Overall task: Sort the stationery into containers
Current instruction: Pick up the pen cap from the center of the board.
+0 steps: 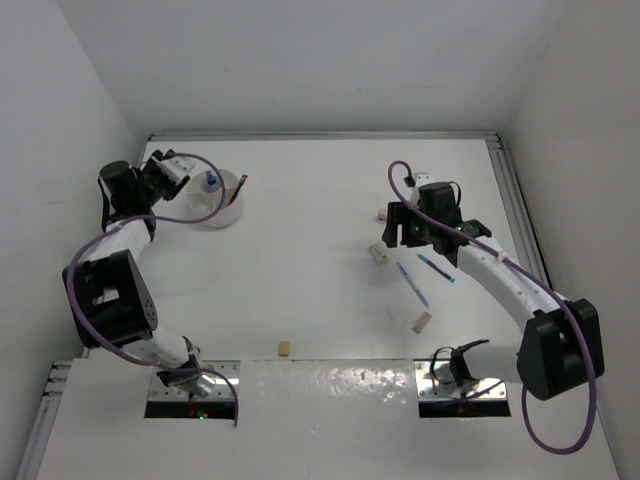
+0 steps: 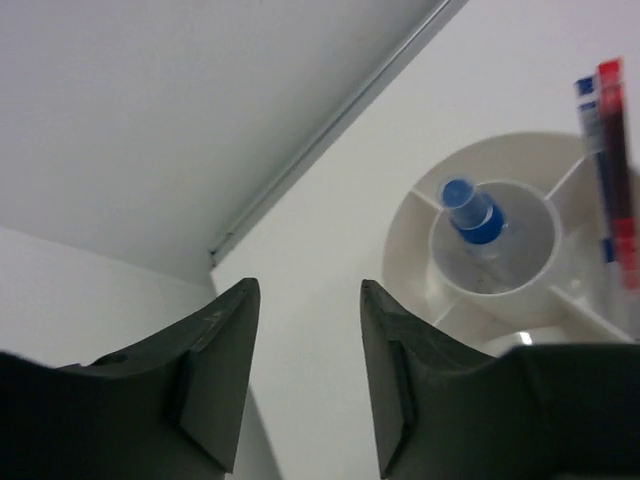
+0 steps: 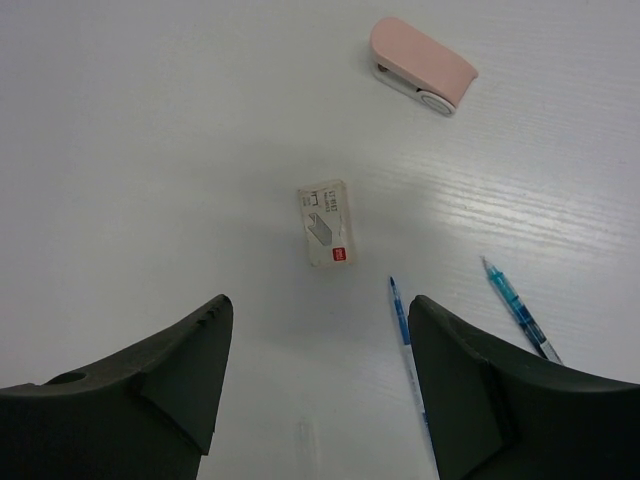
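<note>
The white bowl (image 2: 405, 225) stands at the table's far left. Its round middle cell holds one tiny blue-capped bottle (image 2: 470, 212), and one red-and-blue pen (image 2: 610, 170) rests at its edge. The left gripper (image 2: 305, 380) is beside it, jaws spread and empty. Below the right gripper (image 3: 315, 390), likewise spread and empty, lie one white block (image 3: 327, 223) with a red-marked label too small to read, one pink stapler (image 3: 423, 66) and two blue pens (image 3: 405, 335). Two more small blocks (image 1: 422, 321) lie nearer the arms' bases

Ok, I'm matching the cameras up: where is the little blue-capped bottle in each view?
Top external: upper left, the bottle in the bowl.
Left wrist: right of centre, in the bowl's middle cup.
Right wrist: not in it.
Shared landmark: the red-and-blue pen at the bowl's rim.
</note>
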You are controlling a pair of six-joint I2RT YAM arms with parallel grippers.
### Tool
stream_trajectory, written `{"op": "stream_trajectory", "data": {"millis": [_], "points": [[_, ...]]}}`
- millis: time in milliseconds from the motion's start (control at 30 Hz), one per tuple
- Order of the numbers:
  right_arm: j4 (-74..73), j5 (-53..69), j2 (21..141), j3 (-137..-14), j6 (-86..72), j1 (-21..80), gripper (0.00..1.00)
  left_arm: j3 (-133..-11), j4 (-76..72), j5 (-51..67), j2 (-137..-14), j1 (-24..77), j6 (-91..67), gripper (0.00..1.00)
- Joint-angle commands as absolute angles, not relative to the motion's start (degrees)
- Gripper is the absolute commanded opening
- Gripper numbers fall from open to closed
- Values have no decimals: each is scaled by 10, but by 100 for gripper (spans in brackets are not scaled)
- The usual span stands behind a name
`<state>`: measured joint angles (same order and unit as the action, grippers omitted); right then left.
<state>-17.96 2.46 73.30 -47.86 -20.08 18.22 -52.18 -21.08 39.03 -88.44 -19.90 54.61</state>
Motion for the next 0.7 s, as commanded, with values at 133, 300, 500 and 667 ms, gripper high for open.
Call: {"op": "stream_trajectory", "data": {"millis": [133,300,500,667], "points": [[-187,11,744,-523,-207,185,60,-577,72,464,-798,-171,431,38],[-201,1,753,-521,-224,180,29,-558,136,349,-764,-123,376,30],[-210,22,766,-531,-249,166,51,-516,-15,158,-731,-116,170,26],[-187,46,773,-528,-259,167,51,-582,-12,109,-816,-112,168,19]]}}
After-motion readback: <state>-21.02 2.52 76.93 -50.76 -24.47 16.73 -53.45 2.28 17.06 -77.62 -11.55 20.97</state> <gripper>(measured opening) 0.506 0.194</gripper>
